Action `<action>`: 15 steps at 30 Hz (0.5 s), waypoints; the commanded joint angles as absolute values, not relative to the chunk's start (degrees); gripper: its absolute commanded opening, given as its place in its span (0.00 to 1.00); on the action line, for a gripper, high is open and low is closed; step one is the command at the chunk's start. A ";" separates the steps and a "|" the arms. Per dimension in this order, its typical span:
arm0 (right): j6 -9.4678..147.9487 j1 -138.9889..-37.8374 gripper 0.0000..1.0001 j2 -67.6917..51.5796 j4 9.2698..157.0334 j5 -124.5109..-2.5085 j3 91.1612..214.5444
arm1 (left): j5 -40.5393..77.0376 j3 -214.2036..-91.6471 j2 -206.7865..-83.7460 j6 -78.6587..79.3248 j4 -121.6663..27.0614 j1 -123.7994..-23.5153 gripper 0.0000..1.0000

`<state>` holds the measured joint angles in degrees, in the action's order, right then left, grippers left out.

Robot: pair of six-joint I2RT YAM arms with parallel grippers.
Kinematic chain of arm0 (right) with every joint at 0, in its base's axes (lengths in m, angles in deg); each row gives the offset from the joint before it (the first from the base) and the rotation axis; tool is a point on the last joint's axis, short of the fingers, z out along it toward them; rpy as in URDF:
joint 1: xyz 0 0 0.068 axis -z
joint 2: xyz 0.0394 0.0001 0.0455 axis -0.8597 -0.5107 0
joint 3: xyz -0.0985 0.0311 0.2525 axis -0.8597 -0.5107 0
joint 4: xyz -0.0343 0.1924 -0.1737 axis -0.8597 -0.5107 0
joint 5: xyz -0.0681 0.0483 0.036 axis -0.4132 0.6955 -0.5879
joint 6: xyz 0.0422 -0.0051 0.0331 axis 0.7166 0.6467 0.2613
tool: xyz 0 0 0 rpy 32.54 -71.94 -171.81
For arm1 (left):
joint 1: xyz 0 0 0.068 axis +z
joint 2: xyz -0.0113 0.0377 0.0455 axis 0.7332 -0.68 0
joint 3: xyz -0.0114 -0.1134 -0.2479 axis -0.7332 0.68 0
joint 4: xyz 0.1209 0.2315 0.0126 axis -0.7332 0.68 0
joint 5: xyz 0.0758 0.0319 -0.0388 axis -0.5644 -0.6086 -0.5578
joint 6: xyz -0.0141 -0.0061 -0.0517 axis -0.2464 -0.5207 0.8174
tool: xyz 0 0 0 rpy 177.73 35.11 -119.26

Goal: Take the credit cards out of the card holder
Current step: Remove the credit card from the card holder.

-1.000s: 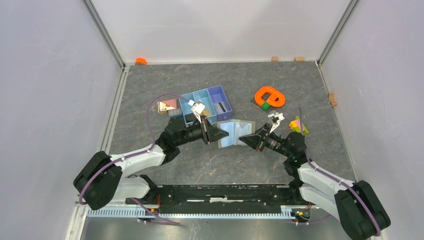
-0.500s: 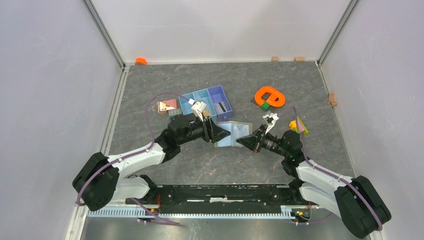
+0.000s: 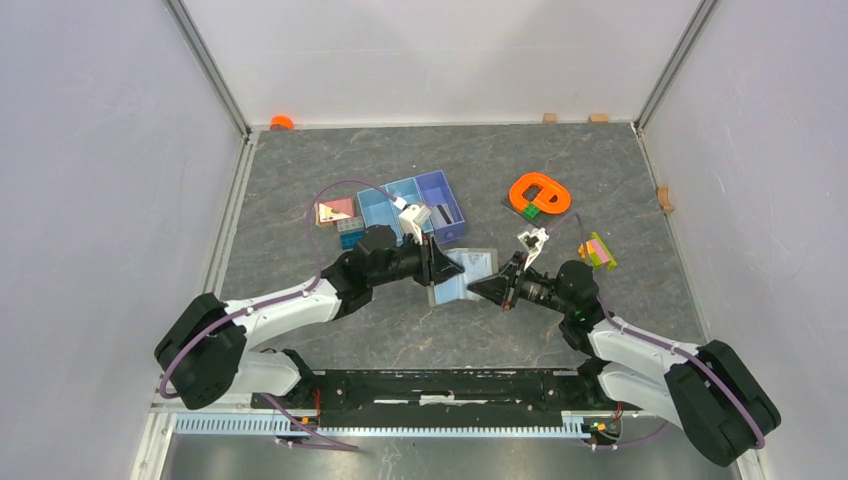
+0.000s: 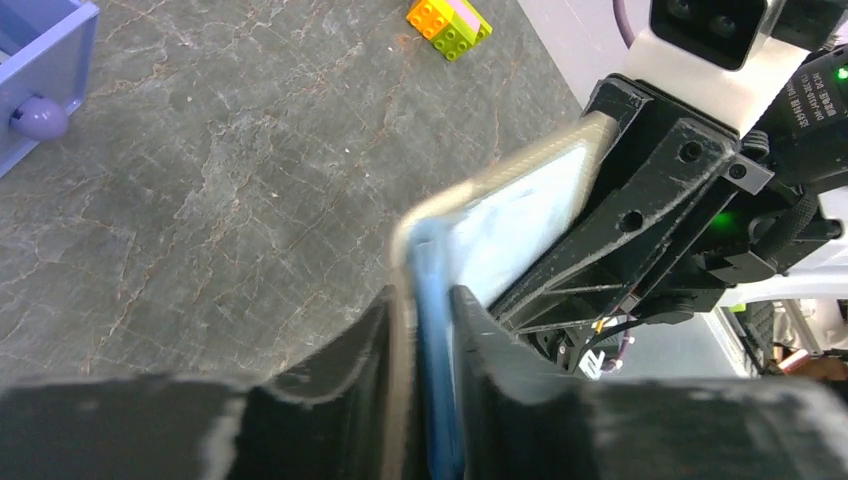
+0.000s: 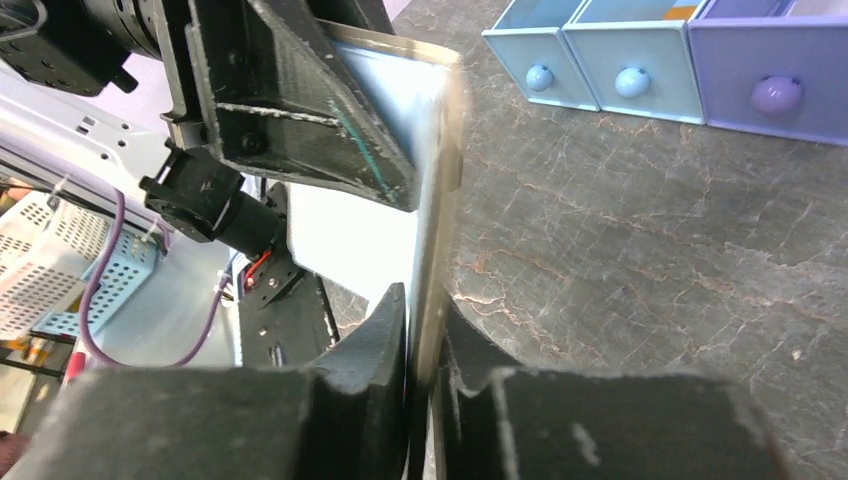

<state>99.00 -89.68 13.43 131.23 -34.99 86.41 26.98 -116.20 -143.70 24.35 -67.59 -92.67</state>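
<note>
The grey-taupe card holder (image 3: 468, 268) is held up off the table between my two grippers, partly folded, its pale blue-grey inside showing. My left gripper (image 3: 436, 272) is shut on its left flap; in the left wrist view the fingers (image 4: 420, 300) pinch the tan edge and a blue inner layer of the holder (image 4: 510, 215). My right gripper (image 3: 482, 288) is shut on the right flap, whose thin edge (image 5: 432, 200) stands between the fingers (image 5: 425, 300). Pale striped cards lie in the tray's purple compartment.
A blue-and-purple three-compartment tray (image 3: 447, 185) stands just behind the left gripper. An orange ring (image 3: 539, 192) lies at the back right and coloured bricks (image 3: 597, 250) lie right of the right arm. Pink and tan blocks (image 3: 335, 212) sit left of the tray.
The two grippers have come closer together and the holder between them has folded narrower. The left gripper shifted its hold further right along the left flap.
</note>
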 commanded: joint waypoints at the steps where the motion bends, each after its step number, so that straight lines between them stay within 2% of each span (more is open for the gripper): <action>1: 99.33 -90.05 0.30 14.56 134.68 -33.19 89.33 | 24.02 -118.97 -144.74 22.14 -65.24 -92.87 0.25; 2: 98.81 -90.00 0.35 15.22 133.55 -33.71 89.36 | 23.61 -118.86 -144.53 22.14 -64.91 -92.86 0.22; 9: 94.39 -89.55 0.41 19.43 124.99 -38.43 90.64 | 21.50 -118.47 -142.74 22.08 -63.66 -92.51 0.18; 13: 93.59 -88.58 0.39 21.04 123.11 -40.38 90.33 | 21.53 -118.26 -142.00 21.98 -63.74 -92.42 0.18; 15: 93.82 -87.98 0.34 21.39 123.08 -40.26 90.15 | 21.50 -118.16 -141.81 21.96 -63.74 -92.42 0.18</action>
<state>95.44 -88.96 19.95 124.08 -38.33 88.38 22.85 -117.18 -143.77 24.22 -63.11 -92.63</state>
